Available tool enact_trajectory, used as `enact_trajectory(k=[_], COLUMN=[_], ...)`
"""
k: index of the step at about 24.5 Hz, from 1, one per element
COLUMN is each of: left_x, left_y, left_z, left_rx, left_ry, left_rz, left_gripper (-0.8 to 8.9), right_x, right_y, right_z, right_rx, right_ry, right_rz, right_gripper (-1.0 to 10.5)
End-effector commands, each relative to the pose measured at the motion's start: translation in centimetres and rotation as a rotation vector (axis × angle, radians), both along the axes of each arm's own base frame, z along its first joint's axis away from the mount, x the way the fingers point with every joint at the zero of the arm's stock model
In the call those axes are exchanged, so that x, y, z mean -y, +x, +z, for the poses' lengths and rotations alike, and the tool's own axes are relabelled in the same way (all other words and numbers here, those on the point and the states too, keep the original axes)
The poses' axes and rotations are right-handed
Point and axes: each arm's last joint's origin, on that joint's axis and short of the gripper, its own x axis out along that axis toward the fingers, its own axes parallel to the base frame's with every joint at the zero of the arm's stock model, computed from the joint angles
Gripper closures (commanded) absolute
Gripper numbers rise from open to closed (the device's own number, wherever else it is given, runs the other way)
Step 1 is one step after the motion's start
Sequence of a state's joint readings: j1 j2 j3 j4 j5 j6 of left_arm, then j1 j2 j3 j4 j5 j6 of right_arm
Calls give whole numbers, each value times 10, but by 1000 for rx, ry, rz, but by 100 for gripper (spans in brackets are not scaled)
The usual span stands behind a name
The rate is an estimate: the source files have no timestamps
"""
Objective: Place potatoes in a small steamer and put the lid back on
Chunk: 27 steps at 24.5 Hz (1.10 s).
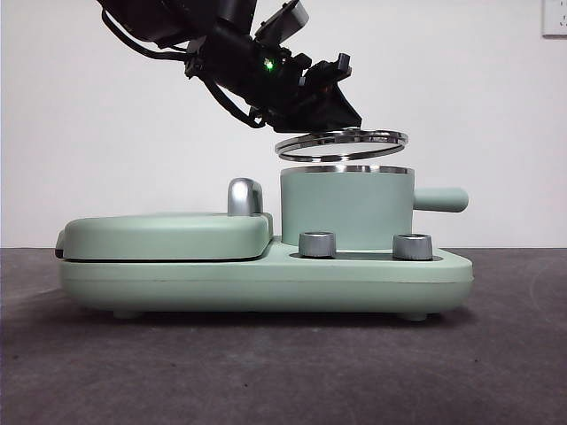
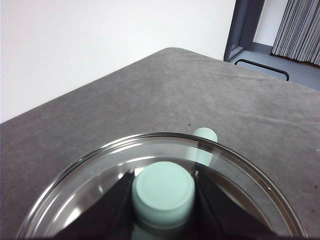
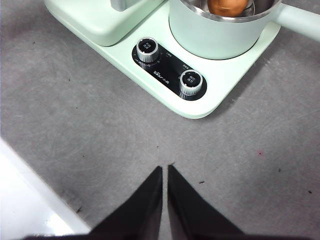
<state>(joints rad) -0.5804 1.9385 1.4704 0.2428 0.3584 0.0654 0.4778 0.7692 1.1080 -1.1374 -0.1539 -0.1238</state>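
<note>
The small steamer [image 1: 347, 208] is sitting on its mint-green base [image 1: 266, 279] on the counter [image 1: 283, 372] with the potatoes [image 3: 227, 6] already lying inside, so loading looks done and only seating the lid [image 1: 341, 143] is left. The left end effector [image 2: 163, 192] is reaching down at a slant from above, clamped on the lid's knob [image 2: 163, 192] and holding the lid slightly tilted just above the rim. The right end effector [image 3: 164, 200] is waiting near the base's dials [image 3: 190, 81], jaws together.
</note>
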Motion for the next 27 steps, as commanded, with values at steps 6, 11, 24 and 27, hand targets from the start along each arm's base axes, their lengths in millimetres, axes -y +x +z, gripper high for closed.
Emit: enact_trajectory(k=[6, 11, 24, 27], left_x=[8, 11, 25, 25], left_y=[3, 6, 1, 1], left_z=[2, -10, -26, -25], left_rx=[48, 16, 6, -7], left_ry=[-8, 13, 58, 71], left_rz=[-19, -22, -60, -62], left_gripper=[800, 800, 799, 799], right_x=[-1, -1, -1, -1], right_y=[1, 1, 1, 1], right_z=[3, 3, 2, 2], right_rx=[3, 1, 0, 0], right_ry=[11, 13, 13, 13], right_rz=[-3, -6, -6, -6], right_gripper=[882, 823, 823, 823])
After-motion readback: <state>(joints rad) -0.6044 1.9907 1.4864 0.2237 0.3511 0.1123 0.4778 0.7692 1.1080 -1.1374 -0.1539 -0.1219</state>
